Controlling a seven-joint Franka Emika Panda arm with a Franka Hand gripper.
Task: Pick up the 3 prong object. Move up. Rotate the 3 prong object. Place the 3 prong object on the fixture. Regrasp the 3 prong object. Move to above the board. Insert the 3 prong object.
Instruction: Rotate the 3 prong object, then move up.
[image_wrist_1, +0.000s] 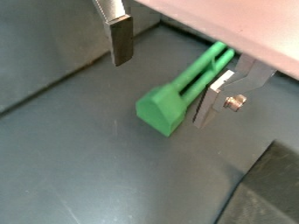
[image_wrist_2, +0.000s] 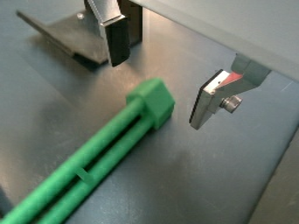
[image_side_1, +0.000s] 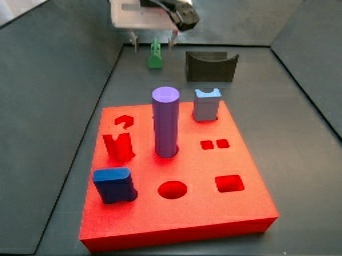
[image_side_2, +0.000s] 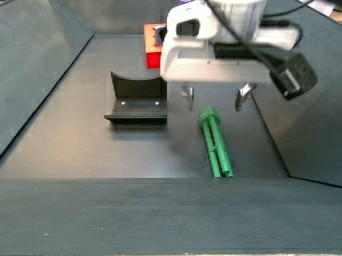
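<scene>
Wrist views both show gripper (image_wrist_2: 163, 74) w/ fingers apart, nothing clamped, hovering over one end of the 2 prong object (image_wrist_2: 93, 162), which lies flat on grey floor near a side wall, beside the fixture (image_side_2: 135, 99); board (image_side_1: 174, 200) well apart.

The silver two-finger gripper (image_side_2: 214, 99) hides most of the flat red board (image_side_2: 155, 38) in a side view; the long green plastic pronged bar (image_wrist_2: 100, 157) runs off a wrist view's edge.
</scene>
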